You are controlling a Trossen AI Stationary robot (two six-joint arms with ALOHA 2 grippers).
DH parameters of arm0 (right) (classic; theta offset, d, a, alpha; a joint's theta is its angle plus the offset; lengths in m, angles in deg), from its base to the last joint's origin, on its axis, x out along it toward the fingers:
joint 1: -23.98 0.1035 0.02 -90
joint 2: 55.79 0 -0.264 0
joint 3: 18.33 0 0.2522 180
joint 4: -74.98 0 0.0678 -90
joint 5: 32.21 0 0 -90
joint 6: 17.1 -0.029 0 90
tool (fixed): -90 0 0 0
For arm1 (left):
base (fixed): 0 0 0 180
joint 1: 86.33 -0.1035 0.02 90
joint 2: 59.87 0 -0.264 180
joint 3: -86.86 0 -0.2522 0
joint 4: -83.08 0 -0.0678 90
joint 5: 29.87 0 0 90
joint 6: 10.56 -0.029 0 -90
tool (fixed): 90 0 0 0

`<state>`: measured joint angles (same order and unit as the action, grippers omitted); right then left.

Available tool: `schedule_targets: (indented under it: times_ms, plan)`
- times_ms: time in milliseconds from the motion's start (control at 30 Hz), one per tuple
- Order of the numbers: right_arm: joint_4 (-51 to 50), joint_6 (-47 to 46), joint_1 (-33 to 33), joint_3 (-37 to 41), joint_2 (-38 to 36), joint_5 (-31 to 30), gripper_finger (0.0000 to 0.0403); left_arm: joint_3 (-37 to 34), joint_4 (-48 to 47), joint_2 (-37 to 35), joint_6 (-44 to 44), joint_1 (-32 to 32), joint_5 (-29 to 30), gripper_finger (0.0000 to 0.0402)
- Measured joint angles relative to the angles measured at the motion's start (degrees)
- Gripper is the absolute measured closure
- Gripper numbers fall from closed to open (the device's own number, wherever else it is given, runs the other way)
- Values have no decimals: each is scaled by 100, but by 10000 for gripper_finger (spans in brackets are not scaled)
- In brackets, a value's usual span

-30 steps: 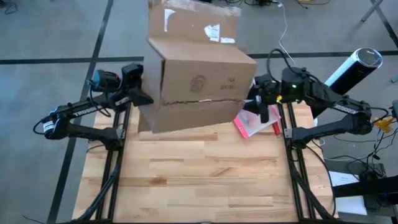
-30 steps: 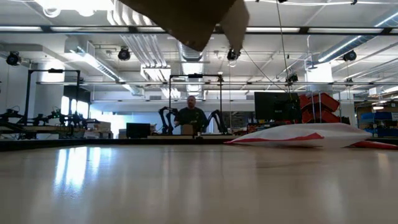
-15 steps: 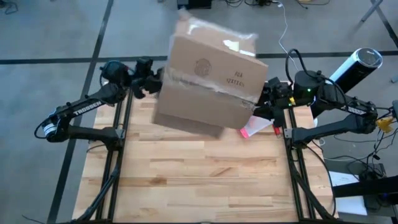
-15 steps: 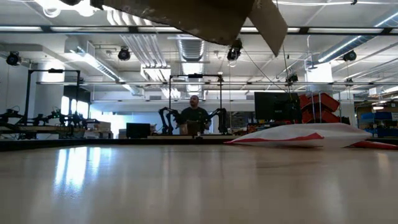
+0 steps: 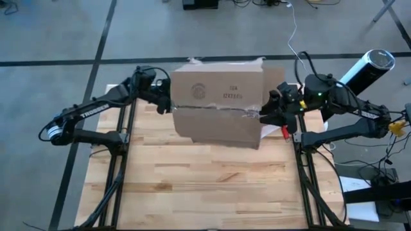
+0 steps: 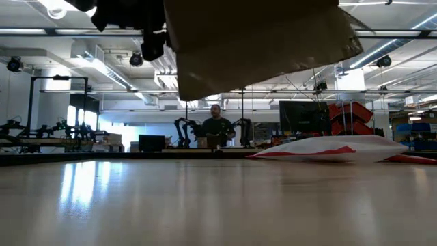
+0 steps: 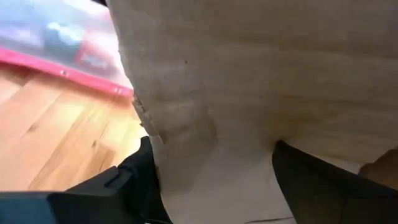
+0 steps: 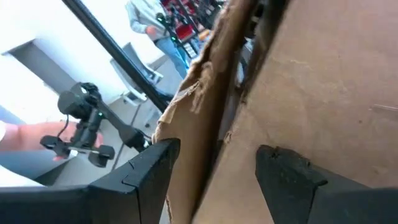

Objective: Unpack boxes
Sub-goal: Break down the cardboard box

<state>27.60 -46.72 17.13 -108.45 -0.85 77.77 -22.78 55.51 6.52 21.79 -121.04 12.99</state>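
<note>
The brown cardboard box [image 5: 218,106] hangs in the air over the far half of the table, clear of it in the low view [image 6: 252,41]. My right gripper [image 5: 266,114] is at its right end, shut on cardboard. My left gripper [image 5: 166,102] is at its left end. Its fingers [image 7: 134,180] stand wide apart with cardboard [image 7: 211,162] between them. The pink-edged pouch [image 6: 334,147] lies flat on the table under the box's right end. My left gripper has a cardboard wall at the box's left end [image 7: 186,155] between its parted fingers; whether they touch it, I cannot tell. My right gripper pinches a cardboard layer with a torn edge [image 8: 205,143] at the box's right end between its two fingers. It comes in roughly level from the table's right. The box is lifted clear of the table.
A person stands in the room beyond the table's far edge [image 6: 217,126]. A second small arm on a stand shows past the box [image 8: 81,124]. Bare wood [image 5: 205,186] lies toward the near edge.
The box has swung round from a tilted pose and come toward the near edge and lower; its printed face now sits square, and it shows larger in the low view. My left gripper has moved right with its end. My right gripper has stayed at the right end.
</note>
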Motion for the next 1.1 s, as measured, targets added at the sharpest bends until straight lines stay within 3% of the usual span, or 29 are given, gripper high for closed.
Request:
schedule_targets:
  times_ms: [633, 1100]
  plan:
    - [-808, 312, -259, -4, 44, -565, 199, 15, -2076, -24, -319, 1, -242, 125]
    - [-1183, 1011, -650, -9, 587, -955, 199, 5, -3771, 105, -990, 9, 386, 125]
